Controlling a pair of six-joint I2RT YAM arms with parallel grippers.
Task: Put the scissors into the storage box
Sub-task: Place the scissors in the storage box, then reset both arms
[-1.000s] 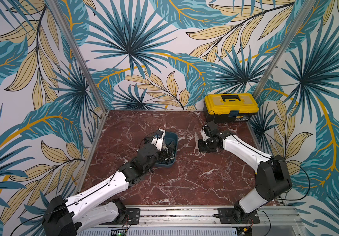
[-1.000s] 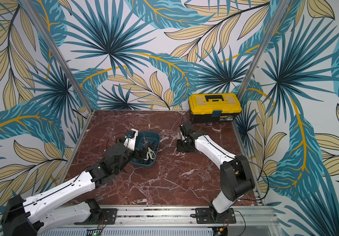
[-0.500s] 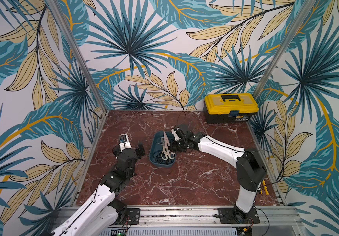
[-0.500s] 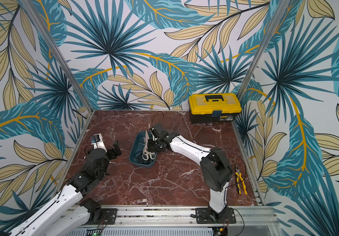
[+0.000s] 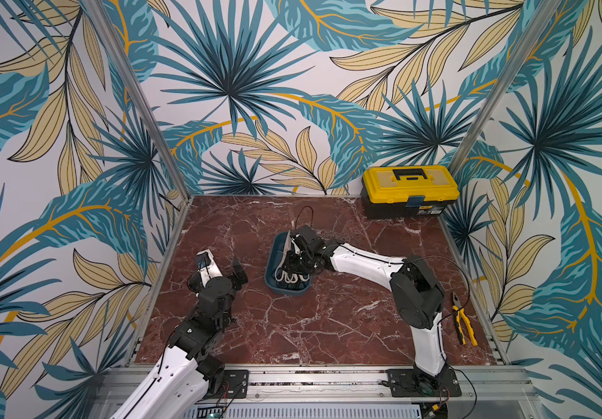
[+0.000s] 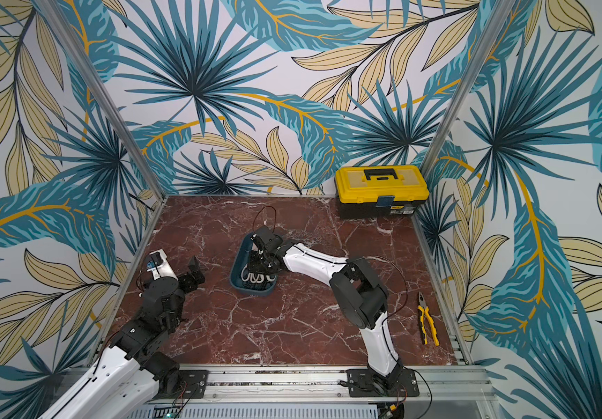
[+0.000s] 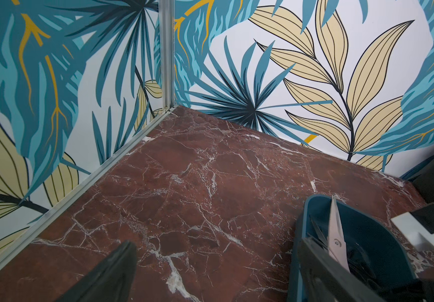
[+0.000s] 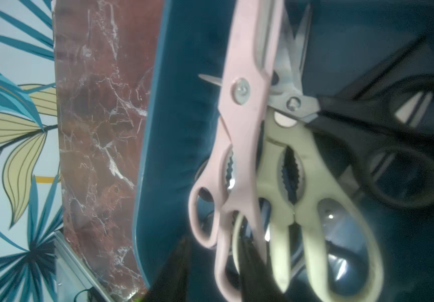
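Observation:
The dark teal storage box (image 5: pixel 286 290) (image 6: pixel 246 288) sits mid-table with several scissors (image 5: pixel 288 277) (image 6: pixel 256 279) lying in it. In the right wrist view, pale pink scissors (image 8: pixel 242 117) lie over a cream pair (image 8: pixel 289 183) and a black pair (image 8: pixel 383 125) inside the box (image 8: pixel 184 104). My right gripper (image 5: pixel 294 261) (image 8: pixel 213 269) hangs over the box with its jaws apart. The pink handle loop runs loosely between them. My left gripper (image 5: pixel 221 268) (image 7: pixel 215 272) stands wide open and empty to the left of the box (image 7: pixel 367 235).
A yellow-lidded black toolbox (image 5: pixel 410 188) (image 6: pixel 381 190) stands in the back right corner. Yellow-handled pliers (image 5: pixel 462 323) (image 6: pixel 426 323) lie near the right edge, beside the right arm's elbow. Patterned walls enclose the marble table on three sides.
My right arm carried the pink scissors from the table's right side into the box, and its jaws have parted. My left arm drew back from the box to the left.

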